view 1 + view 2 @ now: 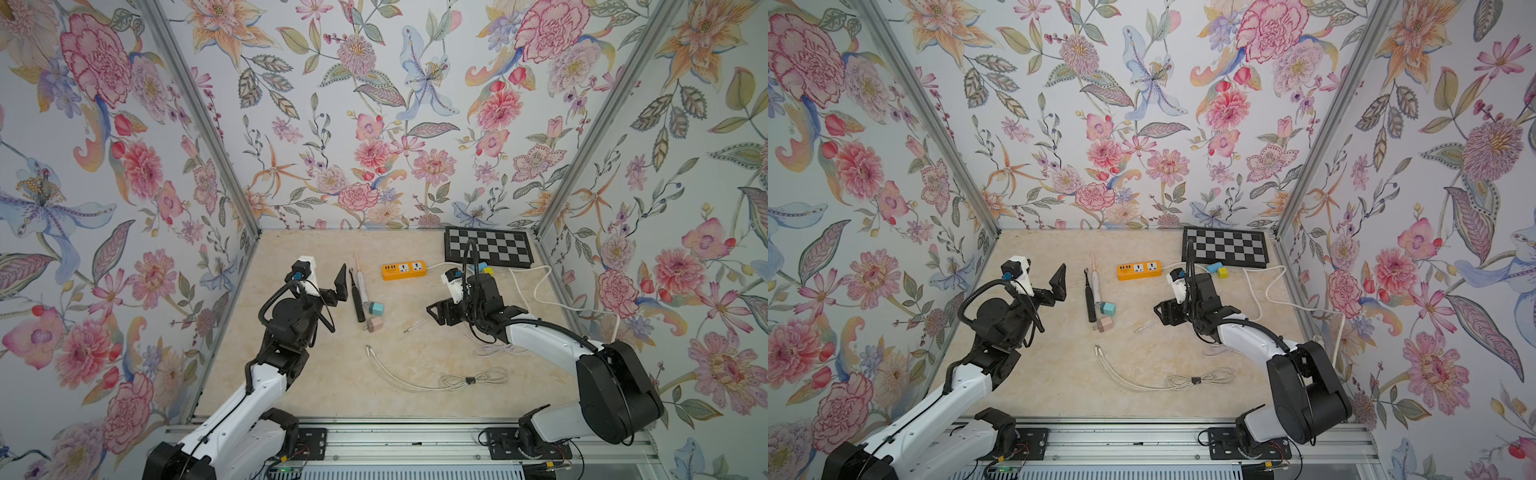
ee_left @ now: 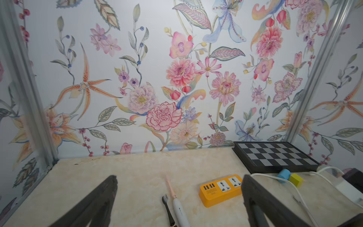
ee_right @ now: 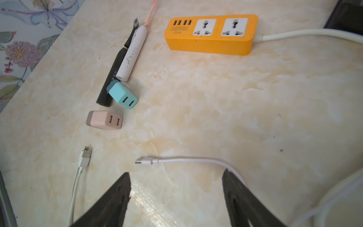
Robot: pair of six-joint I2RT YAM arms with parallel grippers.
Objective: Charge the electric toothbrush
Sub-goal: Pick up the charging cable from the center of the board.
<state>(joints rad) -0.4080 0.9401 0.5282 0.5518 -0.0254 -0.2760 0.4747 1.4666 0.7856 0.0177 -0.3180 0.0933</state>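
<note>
So there are two brushes lying side by side and touching: a white toothbrush (image 3: 133, 53) with a pink head and a black toothbrush (image 3: 115, 66). I honestly can't tell which one is meant. Both lie well ahead of my right gripper (image 3: 176, 173), and low between the fingers of my left gripper (image 2: 179, 176), a bit ahead of it.

My guess is they're light, rigid and smooth plastic, and being round they'll probably roll if nudged. I'd pinch one across the thick handle, mid-body, and never the skinny neck.

The fiddlier bit is the white cable (image 3: 192, 158). It's limp and springy, so grabbing the cord itself gives no control. The stiff plug (image 3: 143, 160) just ahead of my right fingertips is the place to hold it, flat sides between the pads. The cord runs back past one of my right fingers.

Both grippers have nothing in them. The right's jaws are apart, and the left's are spread wide.

Pose-wise, my right arm is stretched forward and bent inward. Its wrist is low over the table (image 3: 255, 118), with the fingers aimed toward my left. My left arm has its elbow up and its gripper raised off the table, looking at the back wall.

The orange power strip (image 3: 210, 34) sits farther ahead of the right gripper. The teal adapter (image 3: 122, 95) and pink adapter (image 3: 104, 119) lie by the brush bases.
</note>
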